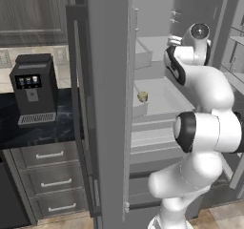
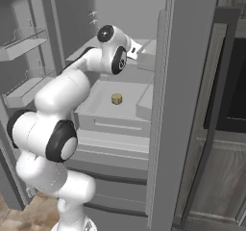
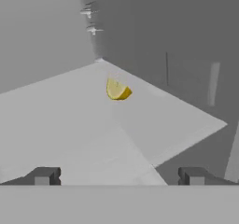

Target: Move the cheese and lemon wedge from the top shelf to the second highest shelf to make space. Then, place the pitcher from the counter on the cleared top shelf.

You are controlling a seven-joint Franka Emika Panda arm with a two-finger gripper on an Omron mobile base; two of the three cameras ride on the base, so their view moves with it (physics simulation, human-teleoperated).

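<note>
Pincer [image 3: 119, 176] gapes fully wide and holds nothing, aimed along the top shelf [image 3: 56, 120] at the lemon wedge [image 3: 117, 90], which lies well ahead near the back corner. The cheese [image 2: 116, 98] already sits on the second highest shelf [image 2: 103, 107]. Best advance level, centre the wedge between the tips, then close gently; it is small and likely to skid.

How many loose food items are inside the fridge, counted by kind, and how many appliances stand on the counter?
Cheese: 1, on the second highest shelf
Lemon wedge: 1, on the top shelf
Coffee machine: 1, on the counter
Total: 3
</note>
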